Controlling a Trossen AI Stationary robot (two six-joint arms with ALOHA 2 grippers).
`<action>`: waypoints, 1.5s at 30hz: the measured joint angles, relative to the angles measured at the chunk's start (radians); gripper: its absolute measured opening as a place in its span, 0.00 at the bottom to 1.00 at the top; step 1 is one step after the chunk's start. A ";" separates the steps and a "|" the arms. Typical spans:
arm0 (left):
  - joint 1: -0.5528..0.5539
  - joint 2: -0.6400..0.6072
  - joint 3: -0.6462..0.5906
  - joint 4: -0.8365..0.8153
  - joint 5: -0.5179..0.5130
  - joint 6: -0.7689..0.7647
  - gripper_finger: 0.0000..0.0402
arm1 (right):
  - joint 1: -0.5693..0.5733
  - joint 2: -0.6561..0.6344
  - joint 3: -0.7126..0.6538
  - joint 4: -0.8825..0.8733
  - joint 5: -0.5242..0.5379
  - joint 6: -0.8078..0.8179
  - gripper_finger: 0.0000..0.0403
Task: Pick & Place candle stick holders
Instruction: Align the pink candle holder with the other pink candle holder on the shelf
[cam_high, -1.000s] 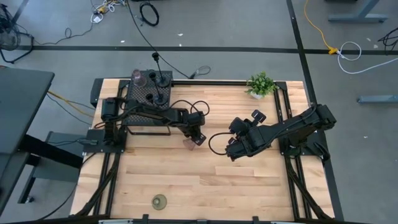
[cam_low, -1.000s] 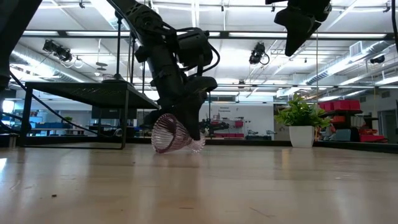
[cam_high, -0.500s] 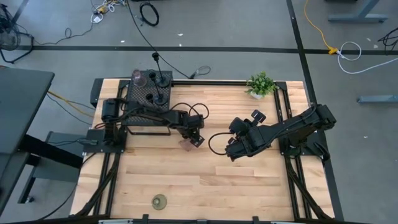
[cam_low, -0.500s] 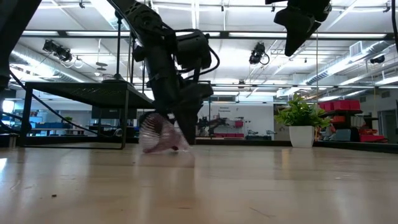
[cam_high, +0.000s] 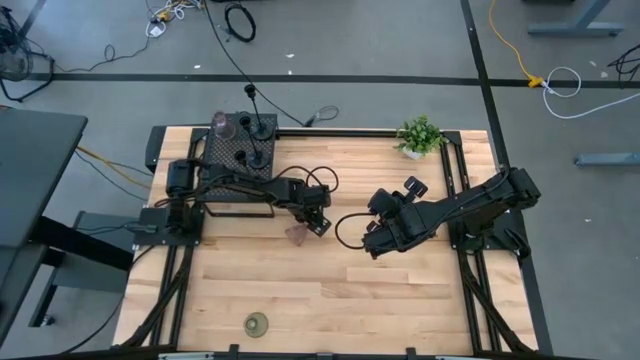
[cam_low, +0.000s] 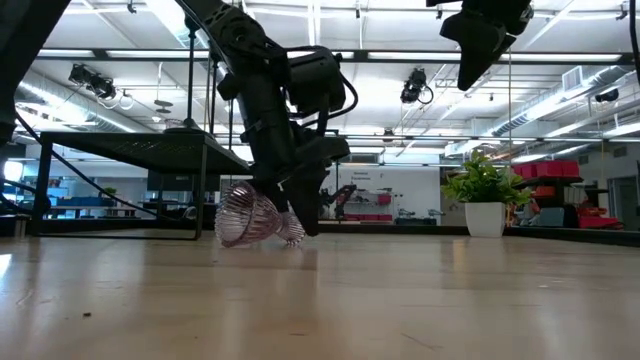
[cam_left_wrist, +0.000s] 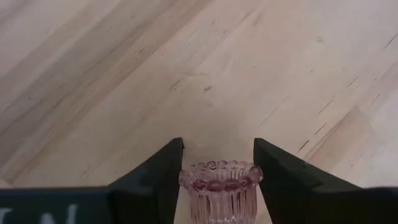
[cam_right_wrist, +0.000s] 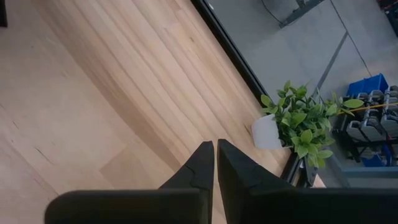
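The left gripper (cam_high: 312, 222) sits near table centre, fingers parted around a pink glass goblet (cam_low: 248, 216) lying tilted on the wood; contact is unclear. At three o'clock, the right gripper (cam_right_wrist: 216, 163) hovers, fingers pressed together, empty.

Table top (cam_high: 330, 300) — pale wood in butted planks, smooth, low satin sheen. Goblet (cam_left_wrist: 221, 190) — pinkish clear glass, vertically ribbed, beaded rim, glossy. Left gripper (cam_left_wrist: 219, 163) fingers (cam_left_wrist: 155, 180) — matt black, plastic-looking. Mesh box (cam_high: 240, 160) — black perforated metal, matt. Round holder (cam_high: 258, 323) — olive-gold, dull metallic look. Plant pot (cam_right_wrist: 266, 134) — plain white, smooth.
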 joint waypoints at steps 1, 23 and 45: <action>0.000 0.000 0.000 -0.001 -0.001 0.002 0.44 | 0.000 0.000 0.000 0.000 0.000 0.000 0.05; -0.048 0.011 0.243 -0.198 -0.037 0.143 0.44 | 0.000 0.000 0.000 0.005 0.002 -0.003 0.05; -0.153 0.005 0.542 -0.484 -0.213 0.277 0.44 | 0.000 0.000 0.000 0.009 0.003 0.000 0.05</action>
